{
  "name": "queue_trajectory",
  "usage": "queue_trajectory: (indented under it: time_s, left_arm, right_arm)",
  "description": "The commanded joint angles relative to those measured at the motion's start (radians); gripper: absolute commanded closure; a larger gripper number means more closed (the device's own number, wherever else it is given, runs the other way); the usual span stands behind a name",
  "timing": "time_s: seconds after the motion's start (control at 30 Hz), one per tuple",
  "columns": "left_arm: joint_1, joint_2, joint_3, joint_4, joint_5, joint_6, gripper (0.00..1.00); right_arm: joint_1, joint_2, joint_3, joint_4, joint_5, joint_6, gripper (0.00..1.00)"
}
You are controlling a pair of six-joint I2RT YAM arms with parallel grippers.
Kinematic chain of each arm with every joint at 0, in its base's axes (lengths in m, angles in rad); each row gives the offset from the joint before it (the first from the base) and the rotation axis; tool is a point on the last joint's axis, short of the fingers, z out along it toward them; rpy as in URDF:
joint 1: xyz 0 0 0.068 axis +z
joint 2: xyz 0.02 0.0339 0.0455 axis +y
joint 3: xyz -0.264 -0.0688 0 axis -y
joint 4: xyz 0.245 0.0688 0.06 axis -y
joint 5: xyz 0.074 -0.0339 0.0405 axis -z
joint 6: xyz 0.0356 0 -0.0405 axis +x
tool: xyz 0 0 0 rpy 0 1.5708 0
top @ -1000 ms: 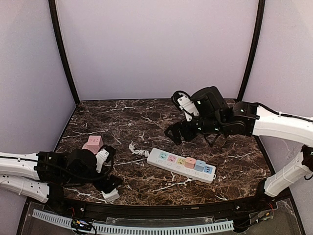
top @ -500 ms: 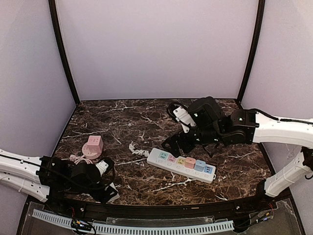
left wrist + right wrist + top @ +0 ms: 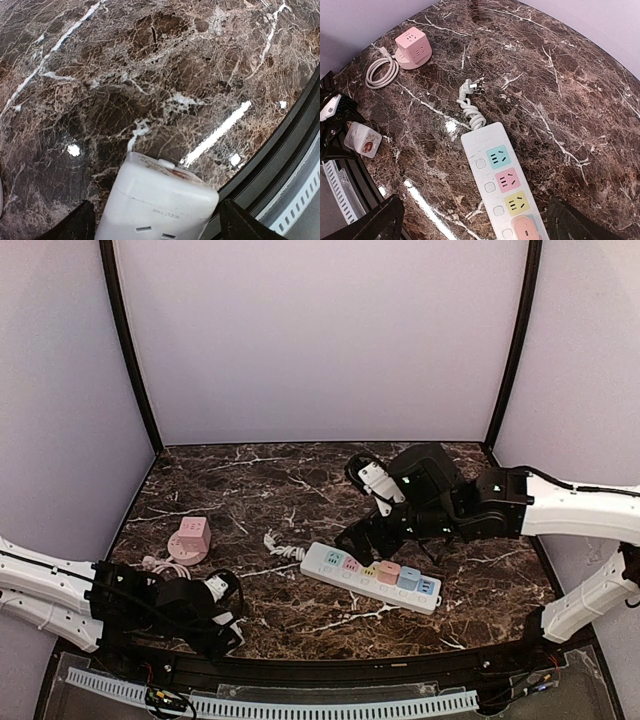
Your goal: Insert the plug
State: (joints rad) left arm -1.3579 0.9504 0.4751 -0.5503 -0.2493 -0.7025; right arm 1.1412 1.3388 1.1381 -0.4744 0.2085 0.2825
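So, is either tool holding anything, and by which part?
Yes. The left tool, closed, holds the white adapter by its sides; the right tool hangs open above the power strip.

The dark brown marble tabletop [image 3: 260, 480] is veined all over in white and tan. The long white plastic power strip [image 3: 370, 578] carries a row of pastel sockets: teal, pink, yellow, salmon, then blue. Its curly cord [image 3: 472, 112] is white. Left of the strip, the pink cube-shaped socket block [image 3: 190, 537] has a pale pink coiled cable [image 3: 382, 72]. Nearer than that, the small white plastic plug adapter [image 3: 157, 205] bears a reddish mark.
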Motion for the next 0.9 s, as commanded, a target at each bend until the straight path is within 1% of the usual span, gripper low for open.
queue_trajectory:
  time_s: [0.0, 0.17, 0.37, 0.43, 0.47, 0.53, 0.6, 0.7, 0.8, 0.87]
  left_arm:
    - [-0.013, 0.024, -0.003, 0.013, 0.033, -0.008, 0.15]
    - [-0.036, 0.063, 0.015, 0.034, 0.041, -0.015, 0.22]
    - [-0.059, 0.126, 0.049, 0.041, 0.029, -0.009, 0.33]
    - [-0.063, 0.143, 0.061, 0.043, 0.013, 0.003, 0.41]
    - [-0.065, 0.147, 0.065, 0.046, 0.007, 0.011, 0.50]
    - [-0.066, 0.153, 0.077, 0.058, -0.014, 0.033, 0.60]
    - [-0.066, 0.151, 0.090, 0.087, -0.029, 0.064, 0.65]
    - [-0.066, 0.138, 0.104, 0.178, -0.013, 0.126, 0.66]
    - [-0.066, 0.133, 0.107, 0.326, 0.007, 0.203, 0.66]
    - [-0.064, 0.149, 0.119, 0.391, 0.023, 0.246, 0.66]
  right_arm:
    - [0.011, -0.016, -0.016, 0.023, -0.006, -0.012, 0.01]
    - [0.011, -0.018, -0.025, 0.026, -0.007, -0.017, 0.01]
    - [0.010, -0.024, -0.032, 0.026, -0.008, -0.020, 0.01]
    - [0.011, -0.027, -0.036, 0.028, -0.008, -0.020, 0.01]
    - [0.010, -0.030, -0.039, 0.030, -0.008, -0.020, 0.01]
    - [0.011, -0.033, -0.043, 0.035, -0.008, -0.018, 0.01]
    - [0.010, -0.037, -0.046, 0.044, -0.016, -0.019, 0.01]
    - [0.011, -0.039, -0.050, 0.056, -0.027, -0.021, 0.01]
    - [0.011, -0.040, -0.048, 0.070, -0.036, -0.038, 0.01]
    - [0.011, -0.042, -0.047, 0.092, -0.044, -0.064, 0.01]
